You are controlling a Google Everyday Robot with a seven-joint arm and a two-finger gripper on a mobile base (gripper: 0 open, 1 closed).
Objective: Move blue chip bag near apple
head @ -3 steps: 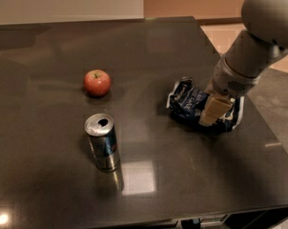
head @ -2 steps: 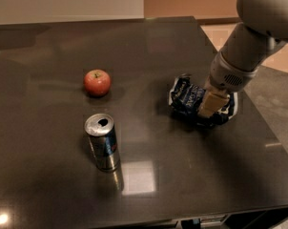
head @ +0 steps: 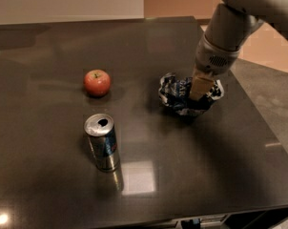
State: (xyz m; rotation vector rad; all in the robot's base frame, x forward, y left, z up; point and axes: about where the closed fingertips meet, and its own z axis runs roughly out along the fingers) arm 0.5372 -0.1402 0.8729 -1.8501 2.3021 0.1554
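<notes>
The blue chip bag is a crumpled dark navy foil bag with white lettering, at the right middle of the dark table. My gripper comes down from the upper right and is shut on the bag's middle; one tan finger shows, pressed into the foil. The bag is bunched up around it. The apple, small and red-orange, sits on the table well to the left of the bag, with bare table between them.
A silver-blue drink can stands upright in front of the apple. The dark glossy table ends at an edge on the right and at the front; light-coloured floor lies beyond the right edge.
My gripper and the chip bag have shifted together to the left and slightly away from the camera, towards the apple. The apple and the can have not moved.
</notes>
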